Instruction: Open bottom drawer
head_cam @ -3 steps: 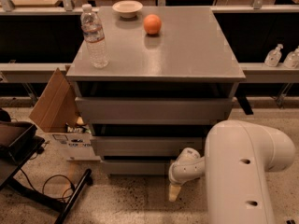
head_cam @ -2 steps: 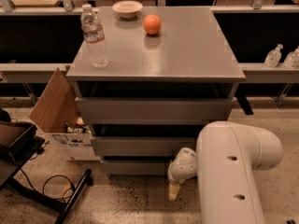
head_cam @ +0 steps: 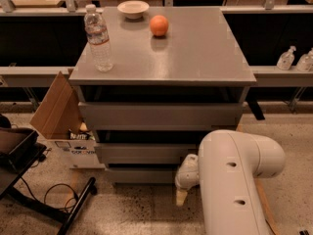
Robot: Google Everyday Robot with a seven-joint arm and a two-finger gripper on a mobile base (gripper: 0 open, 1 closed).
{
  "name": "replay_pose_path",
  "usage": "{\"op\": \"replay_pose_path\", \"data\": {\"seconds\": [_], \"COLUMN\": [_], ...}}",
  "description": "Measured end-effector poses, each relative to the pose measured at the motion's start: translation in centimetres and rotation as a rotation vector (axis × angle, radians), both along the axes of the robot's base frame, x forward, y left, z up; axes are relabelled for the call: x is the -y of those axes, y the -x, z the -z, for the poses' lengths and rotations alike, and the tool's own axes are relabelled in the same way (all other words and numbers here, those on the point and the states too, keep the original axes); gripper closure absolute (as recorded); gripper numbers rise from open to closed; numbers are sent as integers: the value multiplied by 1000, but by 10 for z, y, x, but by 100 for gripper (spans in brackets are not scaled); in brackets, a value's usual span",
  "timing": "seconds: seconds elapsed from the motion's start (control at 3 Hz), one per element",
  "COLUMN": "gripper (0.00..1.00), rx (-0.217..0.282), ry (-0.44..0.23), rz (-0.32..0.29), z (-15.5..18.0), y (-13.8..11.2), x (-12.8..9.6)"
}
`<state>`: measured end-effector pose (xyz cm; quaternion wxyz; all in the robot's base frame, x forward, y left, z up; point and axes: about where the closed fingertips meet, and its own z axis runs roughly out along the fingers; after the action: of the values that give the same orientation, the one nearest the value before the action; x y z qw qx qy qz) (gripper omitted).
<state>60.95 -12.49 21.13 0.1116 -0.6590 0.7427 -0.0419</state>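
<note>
The grey cabinet has three drawers. The bottom drawer (head_cam: pixel 142 175) is the lowest, shortest grey front, just above the floor, and looks closed. Above it are the middle drawer front (head_cam: pixel 142 153) and the larger top drawer front (head_cam: pixel 161 115). My white arm (head_cam: pixel 234 180) fills the lower right. My gripper (head_cam: pixel 182 196) hangs at the end of the white wrist, right in front of the bottom drawer's right part, its tan tip pointing down at the floor.
On the cabinet top stand a water bottle (head_cam: pixel 99 38), an orange (head_cam: pixel 159 25) and a white bowl (head_cam: pixel 133 8). An open cardboard box (head_cam: pixel 61 121) sits at the cabinet's left. A black stand with cables (head_cam: pixel 29 180) is at lower left.
My arm has swung left, covering less of the lower right. The gripper stays at about the same spot by the bottom drawer.
</note>
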Motion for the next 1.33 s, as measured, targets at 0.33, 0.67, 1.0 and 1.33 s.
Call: {"op": "replay_pose_path", "data": {"seconds": [0.33,0.67,1.0,1.33], "gripper": [0,0,0,26], "rx": [12,26,47,58], "ry": [-6,-10,-3,10], "rz": [17,28,29,32], "z": [15,24,28,33], "y": [-6,-12,-22,-32], "x": [-3,-7,-11,-18]}}
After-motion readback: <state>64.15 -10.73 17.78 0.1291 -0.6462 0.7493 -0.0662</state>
